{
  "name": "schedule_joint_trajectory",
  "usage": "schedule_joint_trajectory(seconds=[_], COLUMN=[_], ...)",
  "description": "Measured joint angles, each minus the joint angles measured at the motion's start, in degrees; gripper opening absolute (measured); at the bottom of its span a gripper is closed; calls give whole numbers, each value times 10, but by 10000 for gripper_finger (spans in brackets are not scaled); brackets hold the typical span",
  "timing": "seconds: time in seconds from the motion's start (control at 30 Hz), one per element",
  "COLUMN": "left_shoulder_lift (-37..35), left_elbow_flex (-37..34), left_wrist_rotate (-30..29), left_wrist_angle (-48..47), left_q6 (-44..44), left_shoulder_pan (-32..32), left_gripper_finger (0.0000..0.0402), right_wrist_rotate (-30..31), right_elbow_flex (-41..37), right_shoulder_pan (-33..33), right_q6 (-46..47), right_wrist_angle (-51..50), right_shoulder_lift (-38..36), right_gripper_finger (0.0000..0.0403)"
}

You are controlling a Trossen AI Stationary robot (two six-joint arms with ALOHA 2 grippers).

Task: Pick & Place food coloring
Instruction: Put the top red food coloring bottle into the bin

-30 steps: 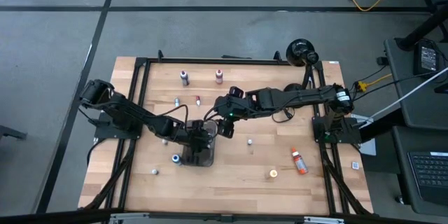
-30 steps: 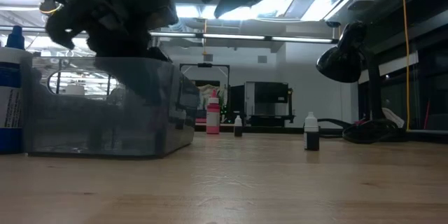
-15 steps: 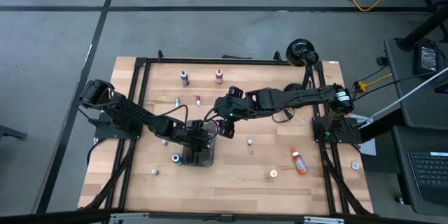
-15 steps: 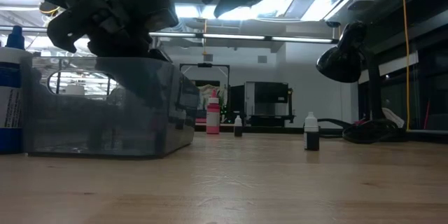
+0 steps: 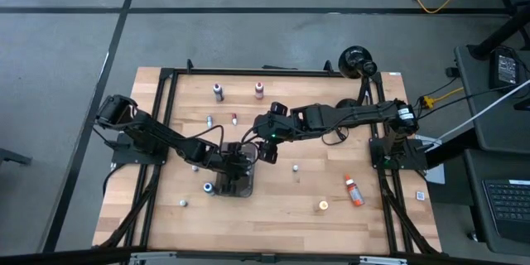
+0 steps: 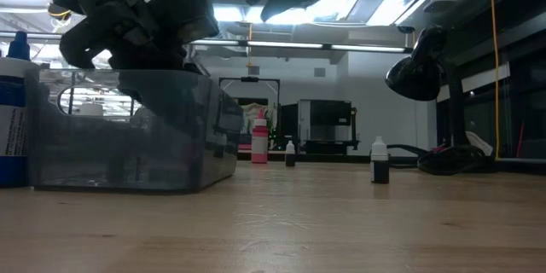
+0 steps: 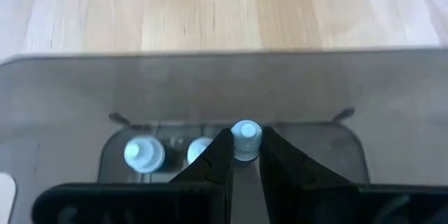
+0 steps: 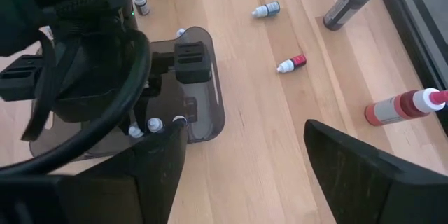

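A dark translucent tray stands on the wooden table, left of its middle. My left gripper reaches down over the tray and is shut on a tiny food coloring bottle with a pale cap. Two more pale-capped bottles stand on the tray floor beside it. My right gripper hangs open above the table just beyond the tray's far right corner, its fingers wide apart in its wrist view, holding nothing. Loose bottles lie scattered on the table. My left gripper pinches the small bottle at its pale cap between its two fingertips. The fingers slant down into the tray from the table's left. The bottle stands upright; whether its base rests on the tray floor is hidden by the fingers.
Loose bottles: a dark one and a red one at the far edge, small ones, a blue-capped one beside the tray, orange ones at near right. A black lamp stands far right.
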Motion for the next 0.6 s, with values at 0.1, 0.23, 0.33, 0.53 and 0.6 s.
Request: schedule_joint_trajectory(seconds=[0.1, 0.23, 0.33, 0.53, 0.6], left_shoulder_lift=[7, 21, 25, 24, 24], left_elbow_flex=[0, 0, 1, 1, 1], left_wrist_rotate=[1, 4, 0, 1, 11], left_wrist_angle=[6, 11, 15, 14, 14], left_q6=[0, -5, -6, -10, -10], left_shoulder_pan=[0, -5, -7, -6, -6], left_gripper_finger=[41, 41, 41, 58, 80], right_wrist_rotate=[0, 1, 1, 1, 1], right_elbow_flex=[0, 0, 0, 0, 0], right_shoulder_pan=[0, 0, 0, 0, 0], right_q6=[0, 0, 0, -1, -1], right_wrist_angle=[-4, -7, -8, -11, -12], right_shoulder_lift=[0, 0, 0, 0, 0], right_gripper_finger=[289, 289, 289, 289, 289])
